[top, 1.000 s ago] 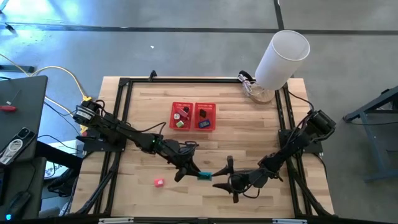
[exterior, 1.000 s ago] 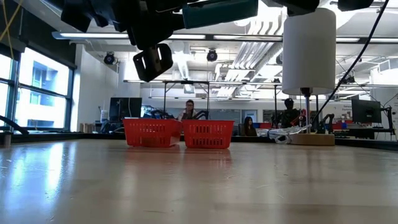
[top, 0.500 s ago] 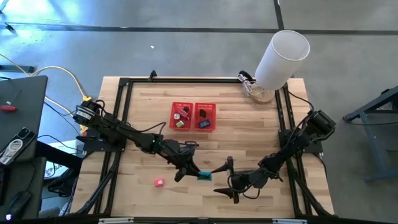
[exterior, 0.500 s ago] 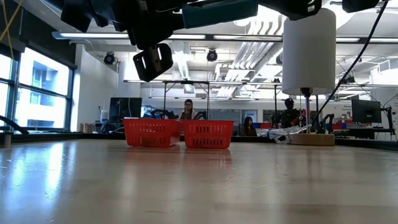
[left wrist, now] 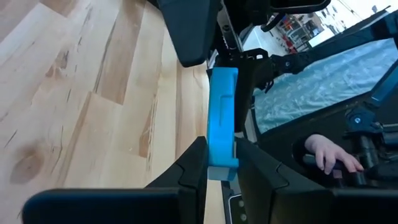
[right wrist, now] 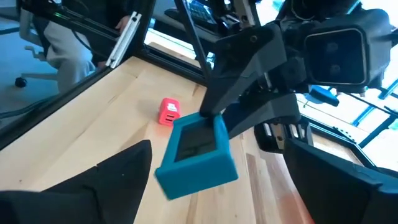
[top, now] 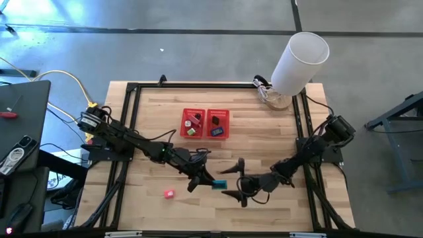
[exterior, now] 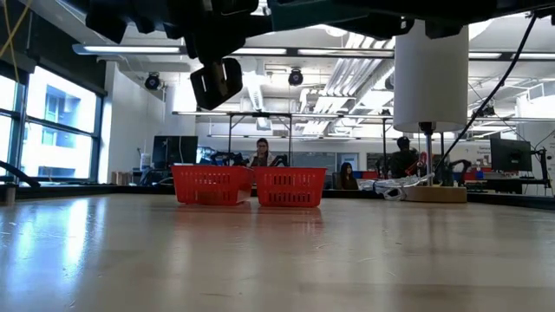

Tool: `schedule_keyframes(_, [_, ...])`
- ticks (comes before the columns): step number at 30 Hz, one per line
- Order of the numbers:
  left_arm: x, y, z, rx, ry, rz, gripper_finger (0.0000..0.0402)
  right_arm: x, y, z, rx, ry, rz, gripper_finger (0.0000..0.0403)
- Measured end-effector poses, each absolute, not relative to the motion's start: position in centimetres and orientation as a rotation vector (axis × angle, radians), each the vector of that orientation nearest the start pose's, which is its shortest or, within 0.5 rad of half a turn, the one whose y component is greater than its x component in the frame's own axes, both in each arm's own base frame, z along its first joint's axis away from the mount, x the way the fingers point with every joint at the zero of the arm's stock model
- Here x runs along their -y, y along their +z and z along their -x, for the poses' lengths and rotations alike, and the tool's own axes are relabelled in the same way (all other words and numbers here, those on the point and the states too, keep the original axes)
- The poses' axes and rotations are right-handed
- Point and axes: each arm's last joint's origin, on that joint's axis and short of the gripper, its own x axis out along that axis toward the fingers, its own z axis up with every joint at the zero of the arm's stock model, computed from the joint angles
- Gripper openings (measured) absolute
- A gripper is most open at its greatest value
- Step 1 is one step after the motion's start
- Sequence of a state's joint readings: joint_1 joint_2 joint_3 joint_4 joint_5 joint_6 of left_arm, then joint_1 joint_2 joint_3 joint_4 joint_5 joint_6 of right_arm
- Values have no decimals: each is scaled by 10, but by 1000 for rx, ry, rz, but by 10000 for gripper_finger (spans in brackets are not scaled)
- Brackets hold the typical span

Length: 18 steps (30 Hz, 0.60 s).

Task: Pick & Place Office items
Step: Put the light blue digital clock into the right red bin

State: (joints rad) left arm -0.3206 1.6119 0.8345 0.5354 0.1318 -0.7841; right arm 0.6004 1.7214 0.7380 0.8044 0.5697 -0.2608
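Above the counter's (top: 264, 125) front middle, the left gripper's (top: 210, 180) fingers pinch the teal item (top: 220, 184). The right gripper (top: 232, 181), fingers spread wide around it, could knock it loose or close off-centre, dropping it short of the red basket (top: 205, 123).

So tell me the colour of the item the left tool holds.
Teal item, pinched in the left tool; the right wrist view shows it best.
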Motion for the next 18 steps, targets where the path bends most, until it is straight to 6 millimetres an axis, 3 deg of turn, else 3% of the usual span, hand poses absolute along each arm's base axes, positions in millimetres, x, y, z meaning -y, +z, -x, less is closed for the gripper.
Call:
schedule_keyframes(13, [102,215,-326,-415,-325,806,60,-177,177,-287,-141,74,464,351])
schedule_keyframes(18, [101,215,-326,-414,-324,806,60,-175,176,-287,-151,72,473,321])
